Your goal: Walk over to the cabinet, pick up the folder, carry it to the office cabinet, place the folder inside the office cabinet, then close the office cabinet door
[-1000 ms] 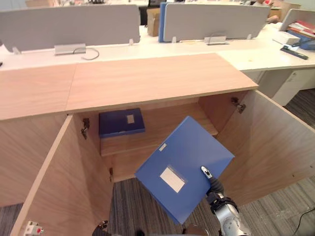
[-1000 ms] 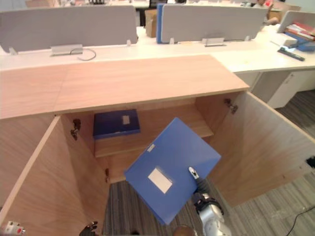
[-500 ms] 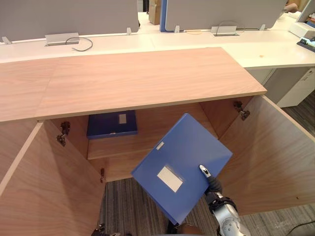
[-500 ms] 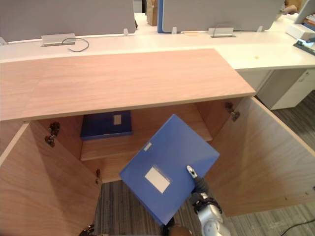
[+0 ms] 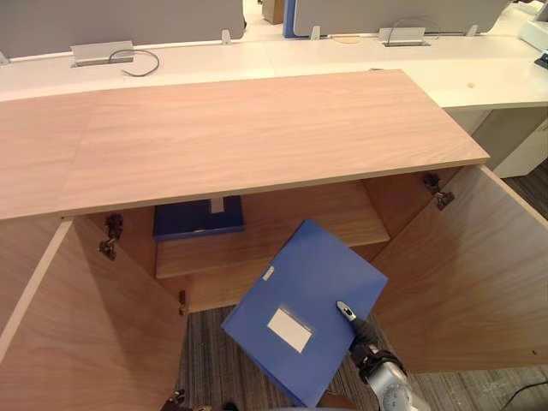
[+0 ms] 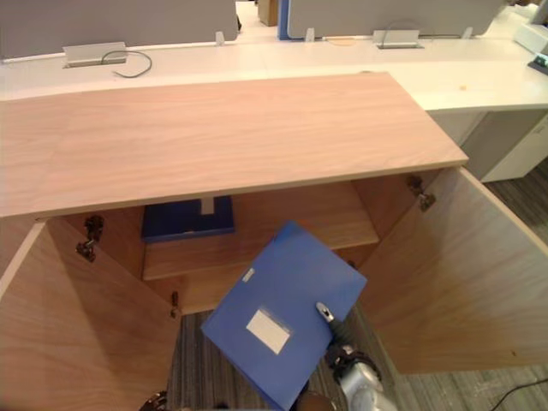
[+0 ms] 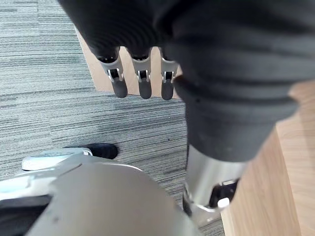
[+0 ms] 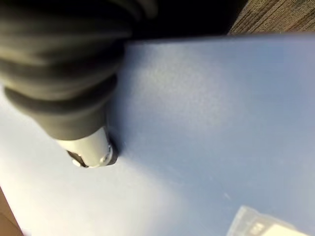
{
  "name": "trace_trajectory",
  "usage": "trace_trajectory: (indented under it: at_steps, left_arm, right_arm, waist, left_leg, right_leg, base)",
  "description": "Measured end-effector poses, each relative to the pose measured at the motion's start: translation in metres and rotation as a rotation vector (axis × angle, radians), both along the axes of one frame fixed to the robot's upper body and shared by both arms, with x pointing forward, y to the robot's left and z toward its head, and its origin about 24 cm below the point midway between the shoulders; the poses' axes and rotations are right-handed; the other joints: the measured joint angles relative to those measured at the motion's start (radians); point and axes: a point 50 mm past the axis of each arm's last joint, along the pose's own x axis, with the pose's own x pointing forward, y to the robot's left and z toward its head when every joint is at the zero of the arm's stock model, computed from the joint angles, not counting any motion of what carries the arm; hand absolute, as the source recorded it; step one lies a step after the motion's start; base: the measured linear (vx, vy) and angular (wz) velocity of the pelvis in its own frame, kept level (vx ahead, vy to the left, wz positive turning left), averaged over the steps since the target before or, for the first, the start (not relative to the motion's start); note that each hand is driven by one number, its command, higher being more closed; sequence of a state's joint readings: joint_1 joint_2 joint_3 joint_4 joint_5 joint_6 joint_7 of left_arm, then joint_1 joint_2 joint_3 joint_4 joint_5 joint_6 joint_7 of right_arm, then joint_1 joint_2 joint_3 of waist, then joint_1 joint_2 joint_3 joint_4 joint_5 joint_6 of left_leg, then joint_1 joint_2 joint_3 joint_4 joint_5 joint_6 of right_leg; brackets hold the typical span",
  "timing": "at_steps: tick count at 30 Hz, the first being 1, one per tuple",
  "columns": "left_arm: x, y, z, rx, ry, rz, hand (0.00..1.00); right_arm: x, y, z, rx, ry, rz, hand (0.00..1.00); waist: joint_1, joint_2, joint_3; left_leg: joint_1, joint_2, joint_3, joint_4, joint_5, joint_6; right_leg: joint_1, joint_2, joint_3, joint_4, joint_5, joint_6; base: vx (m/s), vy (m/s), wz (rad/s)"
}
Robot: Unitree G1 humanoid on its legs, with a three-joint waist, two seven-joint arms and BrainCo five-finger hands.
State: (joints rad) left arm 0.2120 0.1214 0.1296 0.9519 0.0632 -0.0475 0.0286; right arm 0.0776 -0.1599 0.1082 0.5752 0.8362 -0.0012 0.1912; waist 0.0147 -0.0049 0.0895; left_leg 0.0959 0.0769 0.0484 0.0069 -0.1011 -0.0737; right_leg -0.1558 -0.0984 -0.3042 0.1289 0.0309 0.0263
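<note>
Folder (image 5: 295, 321) tilted in right hand (image 5: 360, 330); thumb atop its cover.

Blue folder (image 5: 306, 291) — tilted, cabinet (image 5: 257, 137) doors open

Cabinet shelf (image 5: 317, 218) right side free; dark file (image 5: 199, 221) occupies left.

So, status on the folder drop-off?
Holding: right hand shut on folder, tilted, in front of open cabinet. Idle: left hand, open. Watch: dark folder already on shelf, left side.
</note>
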Motion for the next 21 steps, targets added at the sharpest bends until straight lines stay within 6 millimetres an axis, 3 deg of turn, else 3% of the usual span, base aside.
trace_trajectory:
  at_steps: [8, 12, 14, 15, 17, 19, 21]
  left_arm:
    - [0.001, -0.001, 0.0, -0.004, -0.005, 0.014, 0.0]
    - [0.0, -0.001, 0.0, -0.004, -0.005, 0.024, 0.0]
    - [0.0, 0.001, 0.0, -0.003, -0.01, 0.042, 0.0]
    - [0.0, 0.002, 0.001, -0.004, -0.019, 0.062, 0.0]
    - [0.002, 0.003, 0.002, -0.013, -0.036, 0.103, 0.0]
    - [0.008, 0.002, 0.004, -0.025, -0.072, 0.144, 0.0]
    - [0.008, -0.001, 0.004, -0.029, -0.079, 0.163, 0.0]
  right_arm:
    - [-0.004, -0.003, -0.009, -0.004, 0.055, -0.018, 1.0]
    - [-0.007, -0.006, -0.01, -0.008, 0.067, -0.043, 1.0]
    - [-0.014, -0.01, -0.013, -0.002, 0.084, -0.078, 1.0]
    - [-0.019, -0.012, -0.016, -0.005, 0.101, -0.084, 1.0]
    - [-0.023, -0.011, -0.018, -0.004, 0.115, -0.089, 1.0]
    - [-0.022, -0.014, -0.017, -0.012, 0.114, -0.091, 1.0]
    - [-0.022, -0.014, -0.017, -0.015, 0.118, -0.096, 1.0]
  waist:
    - [-0.001, 0.009, 0.002]
    - [-0.004, 0.012, 0.004]
    - [-0.007, 0.014, 0.006]
    - [-0.002, 0.025, 0.015]
    - [0.006, 0.018, 0.04]
    - [0.011, 0.017, 0.082]
    - [0.029, 0.019, 0.09]
  left_leg:
    - [-0.045, -0.013, -0.019, 0.018, 0.002, 0.003]
    - [-0.059, -0.011, -0.039, 0.018, 0.002, 0.004]
    - [-0.087, 0.0, -0.055, 0.067, -0.032, -0.013]
    - [-0.111, 0.019, -0.062, 0.136, -0.074, -0.027]
    - [-0.156, 0.036, -0.023, 0.296, -0.091, -0.041]
    - [-0.295, 0.087, 0.086, 0.622, -0.094, -0.042]
    - [-0.37, 0.122, 0.153, 0.702, -0.122, 0.0]
  right_leg:
    - [0.0, -0.01, -0.021, -0.056, 0.041, 0.004]
    - [-0.001, -0.012, -0.038, -0.054, 0.039, 0.003]
    - [0.002, -0.005, -0.062, -0.041, 0.007, -0.002]
    - [0.018, 0.001, -0.077, -0.035, -0.012, -0.004]
    - [0.065, 0.01, -0.093, -0.042, -0.036, -0.006]
    - [0.127, 0.006, -0.134, -0.053, -0.052, -0.023]
    - [0.147, -0.002, -0.156, -0.049, -0.065, -0.028]
  base:
    - [0.01, 0.028, 0.08]
    - [0.0, -0.008, 0.12]
    - [0.04, -0.046, 0.31]
    - [0.07, -0.034, 0.27]
    - [0.07, -0.039, 0.4]
    - [0.06, -0.071, 0.53]
    - [0.07, -0.03, 0.3]
